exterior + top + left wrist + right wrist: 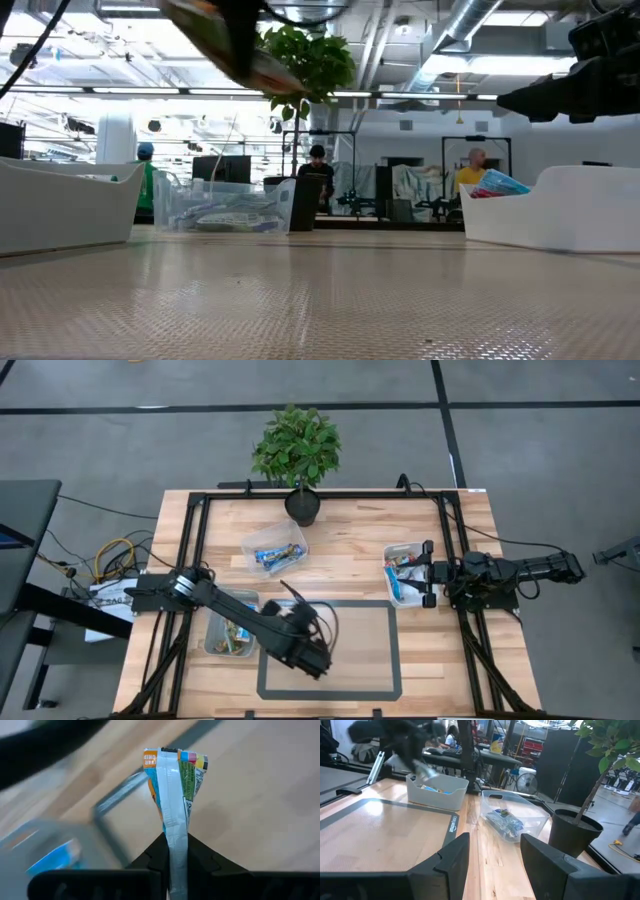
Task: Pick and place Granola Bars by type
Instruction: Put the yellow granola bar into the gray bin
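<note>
My left gripper is shut on one granola bar, whose wrapper is orange, blue and green with a silver back seam. In the high view that gripper hangs over the taped rectangle. The low view shows the bar high above the table. More bars lie in the clear bin, the left white bin and the right white bin. My right gripper is open and holds nothing. It waits above the right bin. My left gripper pinches the bar between its two fingers at one end, with the silver seam facing the wrist camera. The rest of the bar sticks out past the fingertips. It is lifted clear of the table and sits tilted in the low view.
A potted plant stands at the table's far edge behind the clear bin. A black frame runs around the tabletop. Cables lie off the table's left side. People stand in the room beyond.
</note>
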Available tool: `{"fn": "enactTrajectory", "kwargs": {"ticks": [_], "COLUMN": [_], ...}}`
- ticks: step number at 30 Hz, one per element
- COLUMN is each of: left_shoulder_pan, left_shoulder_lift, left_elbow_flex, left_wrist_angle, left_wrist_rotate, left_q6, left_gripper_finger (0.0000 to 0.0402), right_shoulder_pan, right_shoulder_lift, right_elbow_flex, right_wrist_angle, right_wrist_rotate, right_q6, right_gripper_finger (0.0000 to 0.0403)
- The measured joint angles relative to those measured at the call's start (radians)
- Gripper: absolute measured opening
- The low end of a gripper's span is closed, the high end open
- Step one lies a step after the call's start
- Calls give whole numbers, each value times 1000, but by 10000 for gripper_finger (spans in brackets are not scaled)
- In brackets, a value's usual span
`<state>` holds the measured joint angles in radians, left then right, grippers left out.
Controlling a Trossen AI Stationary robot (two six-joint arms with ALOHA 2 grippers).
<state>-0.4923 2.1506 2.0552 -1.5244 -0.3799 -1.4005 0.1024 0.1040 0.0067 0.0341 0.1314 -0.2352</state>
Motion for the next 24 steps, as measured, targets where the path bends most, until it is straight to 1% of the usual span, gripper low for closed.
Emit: {"fn": "enactTrajectory", "kwargs": {"ticks": [1, 3, 7, 11, 16, 20, 24], "left_shoulder_pan": [0, 0, 0, 0, 11, 29, 51], "left_shoulder_lift": [-13, -43, -124, -220, -346, -439, -518], "left_elbow_flex": [0, -14, -106, -250, -462, -636, -820], "left_wrist_angle": [-40, -52, -50, -46, -34, 73, 246], "left_wrist_rotate": [12, 31, 74, 124, 196, 219, 259], "left_q6": [-28, -60, -119, -188, -272, -287, -285], "left_gripper_finger": [32, 32, 32, 32, 32, 32, 32], "right_shoulder_pan": [0, 0, 0, 0, 0, 0, 0], "right_shoulder_lift": [0, 0, 0, 0, 0, 0, 0], "right_elbow_flex": [0, 0, 0, 0, 0, 0, 0], "right_wrist_angle": [0, 0, 0, 0, 0, 0, -1], "right_wrist_rotate": [0, 0, 0, 0, 0, 0, 0], "right_q6": [0, 0, 0, 0, 0, 0, 0], "right_gripper_finger": [171, 171, 171, 171, 171, 171, 171]}}
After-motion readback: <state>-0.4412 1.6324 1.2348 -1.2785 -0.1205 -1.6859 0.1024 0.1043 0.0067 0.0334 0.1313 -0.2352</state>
